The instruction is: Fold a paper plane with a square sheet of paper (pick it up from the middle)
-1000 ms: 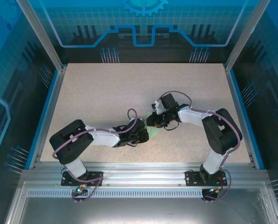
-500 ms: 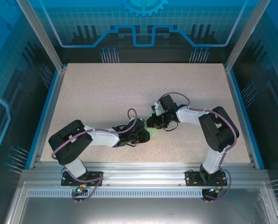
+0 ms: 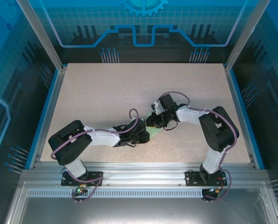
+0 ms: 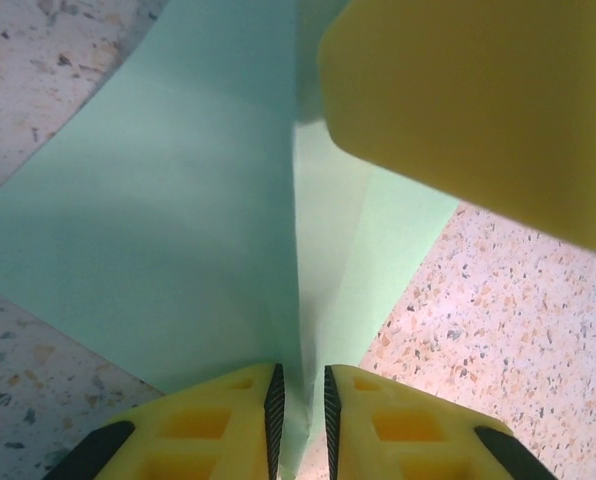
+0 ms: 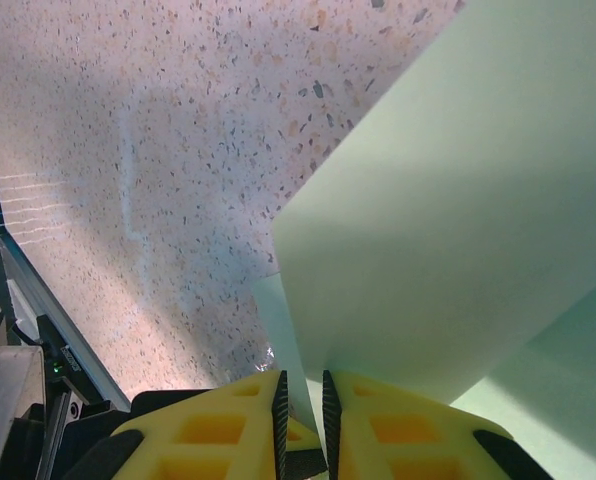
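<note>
Left claw [image 4: 298, 412] is part open around a raised crease of the sheet of paper [image 4: 178, 220], and right claw [image 5: 300, 410] is part open at a lifted flap, mid-tabletop [image 3: 129, 88] between the arms. Risk: opposing pulls tear it or skew the fold, or the paper slips. From above the wrists cover most of the paper, so the fold stage is unclear.

We look down on a speckled beige tabletop [image 3: 120, 88] edged in blue, enclosed by blue circuit-patterned panels [image 3: 143, 28], with an aluminium rail [image 3: 143, 179] nearest us.
</note>
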Controlling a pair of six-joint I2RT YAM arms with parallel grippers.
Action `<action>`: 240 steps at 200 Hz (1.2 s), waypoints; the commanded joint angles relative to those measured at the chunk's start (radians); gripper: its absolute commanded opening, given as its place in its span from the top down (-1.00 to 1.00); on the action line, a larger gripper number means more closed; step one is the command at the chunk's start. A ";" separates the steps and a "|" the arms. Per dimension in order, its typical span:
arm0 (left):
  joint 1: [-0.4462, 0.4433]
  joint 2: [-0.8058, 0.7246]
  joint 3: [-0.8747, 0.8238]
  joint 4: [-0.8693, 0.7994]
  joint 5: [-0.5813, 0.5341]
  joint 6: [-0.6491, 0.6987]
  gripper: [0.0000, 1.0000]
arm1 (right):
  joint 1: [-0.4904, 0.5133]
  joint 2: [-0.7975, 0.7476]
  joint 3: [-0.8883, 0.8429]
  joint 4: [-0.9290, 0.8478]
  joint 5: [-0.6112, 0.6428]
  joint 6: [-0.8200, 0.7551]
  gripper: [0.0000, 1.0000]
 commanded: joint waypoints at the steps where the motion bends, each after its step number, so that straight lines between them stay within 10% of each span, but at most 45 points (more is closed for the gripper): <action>1: -0.013 -0.001 0.012 -0.114 -0.024 0.037 0.53 | -0.003 0.017 0.027 -0.010 0.004 0.005 0.60; 93: -0.009 -0.007 0.007 -0.088 -0.029 0.040 0.89 | -0.004 -0.002 0.005 -0.017 -0.001 -0.005 0.60; 240: 0.032 -0.004 -0.026 -0.023 0.057 0.028 0.75 | 0.001 0.051 0.000 0.010 0.057 0.028 0.60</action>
